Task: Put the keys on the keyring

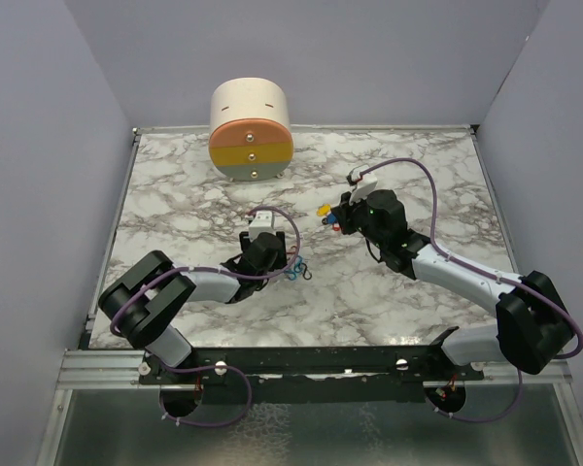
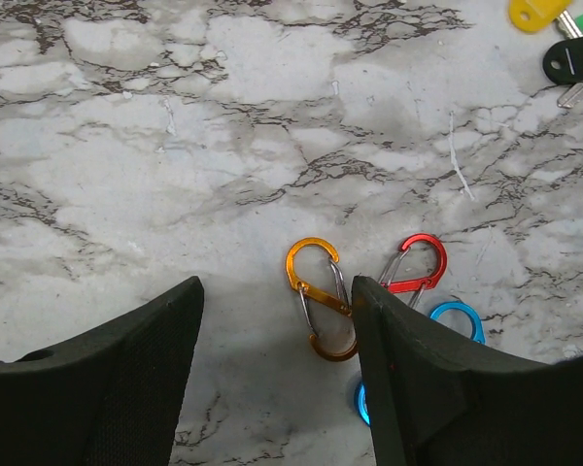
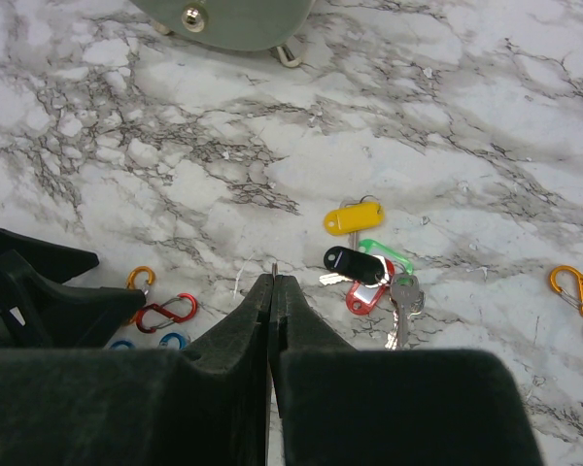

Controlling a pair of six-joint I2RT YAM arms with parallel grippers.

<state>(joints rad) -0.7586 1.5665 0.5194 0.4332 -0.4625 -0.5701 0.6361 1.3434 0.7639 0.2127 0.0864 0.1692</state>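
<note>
Left pincer (image 2: 277,311) half open, empty, straddling orange clip (image 2: 321,301); red clip (image 2: 414,264) just beside. Right pincer (image 3: 273,291) shut, nothing plainly held. Keys (image 3: 361,262) bunched mid-frame in right-wrist view, loose on table (image 3: 486,126). Risk: flat clip skids from closing pincer, nudging red clip.

**Top external view:** high above and behind the arm bases (image 1: 175,359), facing down and forward over the whole marble table (image 1: 389,291)

**Left wrist view:** close to the tabletop, facing down between the fingers of the left gripper (image 2: 275,286)

**Right wrist view:** higher, facing forward and down past the right gripper (image 3: 274,286)

Both wrist views share the coloured clips (image 2: 321,297) and the keys (image 3: 355,260); all three show the table
</note>
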